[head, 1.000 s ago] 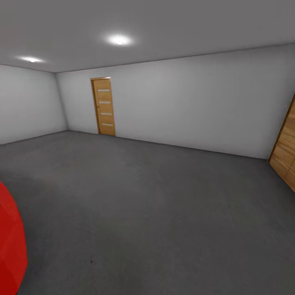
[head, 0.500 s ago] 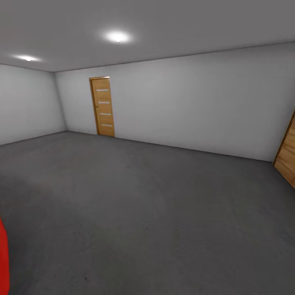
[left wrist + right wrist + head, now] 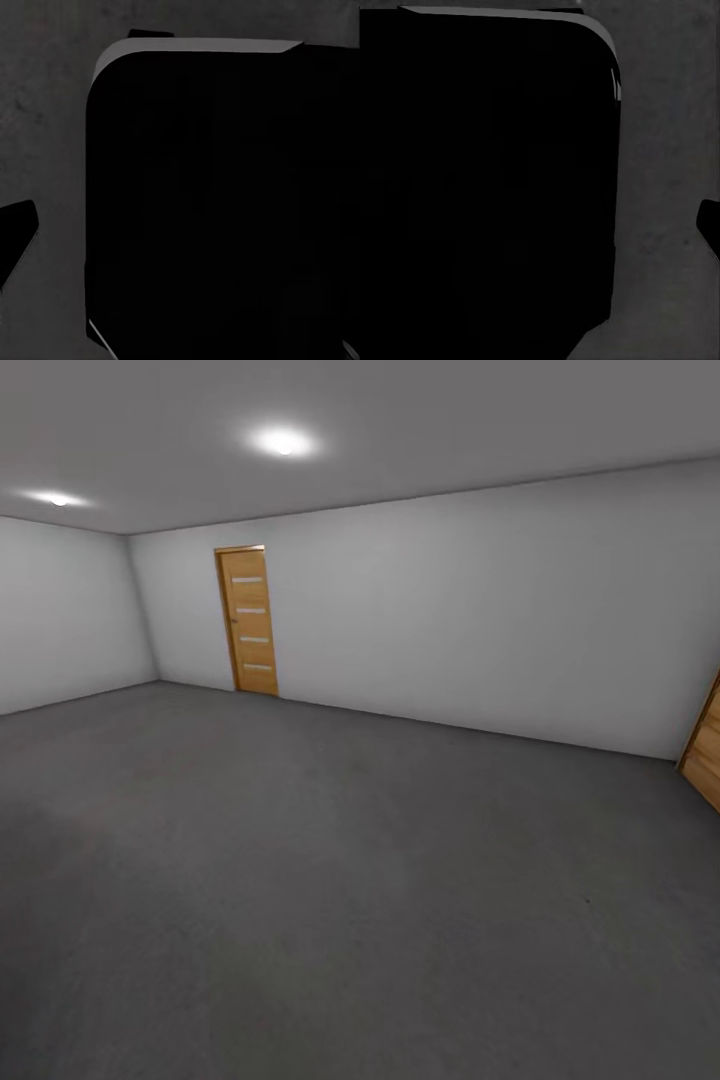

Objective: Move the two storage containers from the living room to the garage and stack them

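A: Grippers first. State?

B: Cannot tell for either. The left wrist view looks down on a big black rounded block, probably the robot's own base, with grey floor beside it. One dark tip pokes in at the edge; it may be a finger, but that alone does not tell me how far the jaws stand apart or whether they carry anything. The right wrist view is the same: black block, floor beside it, one dark tip at the edge.

A: Why would the arms hang like that?

B: My guess: tucked down beside the body for driving. Both cameras face the floor, which fits travel rather than reaching.

A: Outward, then. Where are we?

B: The garage, by the look of it. Head view shows a dark mottled floor, plain white walls, and a grey ceiling.

A: Count.

B: Two ceiling lights, one bright, one dimmer toward the corner. Two wooden doors: one full door in the far wall, one sliver at the right edge. Containers counted: zero.

A: So where are they?

B: Can't place them from these pictures. Nothing orange lies on the floor ahead, so I judge no stack made here yet.
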